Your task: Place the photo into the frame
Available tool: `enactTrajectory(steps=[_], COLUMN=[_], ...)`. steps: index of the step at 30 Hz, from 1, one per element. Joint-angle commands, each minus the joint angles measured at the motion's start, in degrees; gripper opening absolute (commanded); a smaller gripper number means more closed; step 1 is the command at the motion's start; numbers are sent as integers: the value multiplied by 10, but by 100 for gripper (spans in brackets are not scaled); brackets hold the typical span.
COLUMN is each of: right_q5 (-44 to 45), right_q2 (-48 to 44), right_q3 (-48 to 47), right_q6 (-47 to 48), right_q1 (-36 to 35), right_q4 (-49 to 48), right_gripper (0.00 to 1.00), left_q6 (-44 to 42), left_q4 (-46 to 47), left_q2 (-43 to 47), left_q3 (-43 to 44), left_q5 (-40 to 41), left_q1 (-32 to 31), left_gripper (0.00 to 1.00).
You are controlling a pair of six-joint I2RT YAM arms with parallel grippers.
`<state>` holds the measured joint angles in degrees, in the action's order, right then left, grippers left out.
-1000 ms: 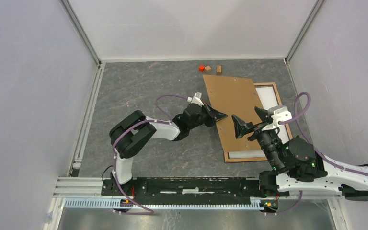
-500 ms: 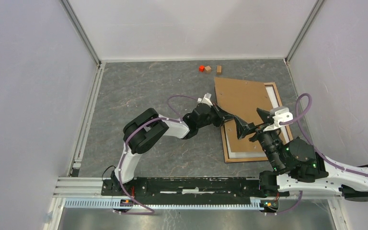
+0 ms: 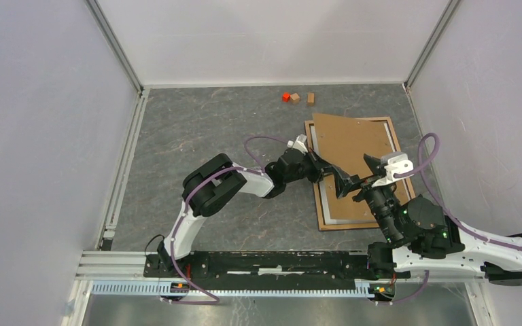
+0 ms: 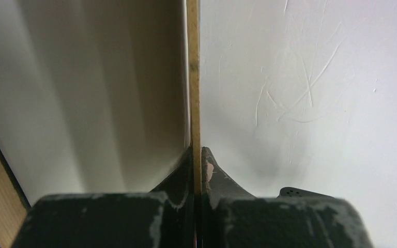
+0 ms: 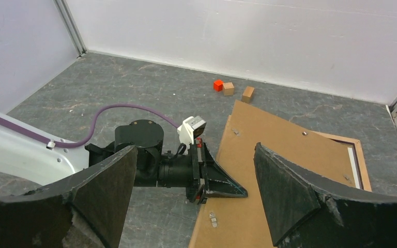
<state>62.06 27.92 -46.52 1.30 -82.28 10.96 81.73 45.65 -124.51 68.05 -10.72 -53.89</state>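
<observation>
The frame (image 3: 340, 225) lies flat at the right, its light wood rails showing. The brown backing board (image 3: 350, 139) is held slanted over nearly all of it. My left gripper (image 3: 322, 170) is shut on the board's left edge, which runs edge-on between its fingers in the left wrist view (image 4: 196, 155). My right gripper (image 3: 357, 173) hovers open and empty above the frame's middle. In the right wrist view (image 5: 194, 155) it faces the board (image 5: 289, 155) and the left gripper (image 5: 222, 186). The photo's beach face is hidden; only a pale sheet (image 3: 346, 207) shows inside the frame.
A red block (image 3: 285, 97) and two small wooden blocks (image 3: 295, 98) (image 3: 310, 99) lie near the back wall. Enclosure walls stand close on the right and at the back. A metal rail runs along the left side (image 3: 124, 163).
My left gripper has carried the backing board to the right and turned it, so it now covers most of the frame's pale inside. My right gripper has stayed nearly still.
</observation>
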Motion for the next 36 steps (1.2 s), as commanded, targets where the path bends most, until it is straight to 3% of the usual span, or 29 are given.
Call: enactTrajectory(steps=[1, 15, 36], right_q5=[13, 13, 17], right_q2=[-8, -15, -27], right_q3=[4, 13, 20], right_q6=[-6, -13, -33], right_q1=[-2, -2, -2], right_q4=[-5, 3, 13], right_gripper=[88, 88, 88], left_q6=[20, -43, -39], left_q4=[78, 41, 30], left_q2=[-10, -23, -39], left_q3=[39, 63, 66], left_q5=[-14, -11, -20], left_q1=[-8, -8, 11], left_gripper=[2, 2, 5])
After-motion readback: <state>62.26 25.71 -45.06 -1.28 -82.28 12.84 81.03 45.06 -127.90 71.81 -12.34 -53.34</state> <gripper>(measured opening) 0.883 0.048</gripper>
